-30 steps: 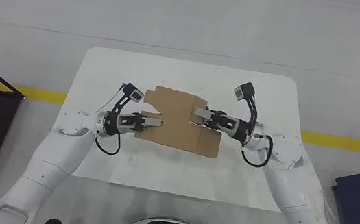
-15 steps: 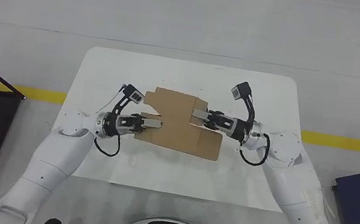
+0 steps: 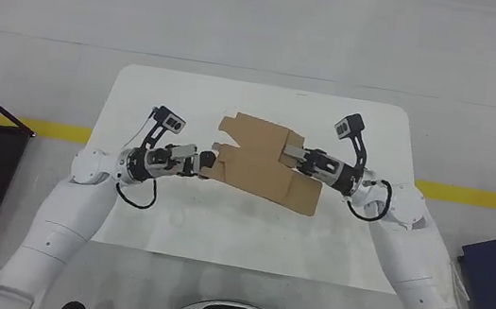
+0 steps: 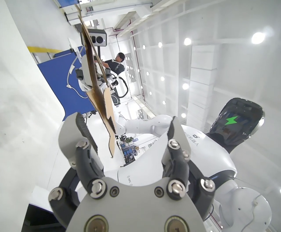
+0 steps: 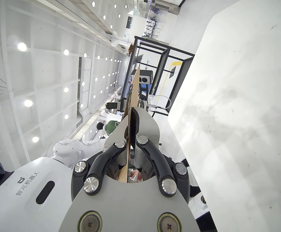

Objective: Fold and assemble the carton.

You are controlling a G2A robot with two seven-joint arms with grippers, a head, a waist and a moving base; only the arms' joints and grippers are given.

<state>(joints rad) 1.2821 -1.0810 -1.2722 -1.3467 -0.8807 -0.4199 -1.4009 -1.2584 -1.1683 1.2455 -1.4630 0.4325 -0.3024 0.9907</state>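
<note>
One carton [image 3: 266, 162] (flat, seemingly airborne); right pincer [image 3: 291, 157] clamping, left pincer [image 3: 203, 160] agape.

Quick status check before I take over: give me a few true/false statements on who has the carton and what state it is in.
1. The right gripper is clamped on the carton. True.
2. The left gripper is shut on the carton. False: its fingers are spread open, and the carton's edge hangs in front of it ungripped.
3. The carton lies flat on the table. False: it is held up above the table.
4. The carton is a flattened sheet, not yet a formed box. True.
</note>
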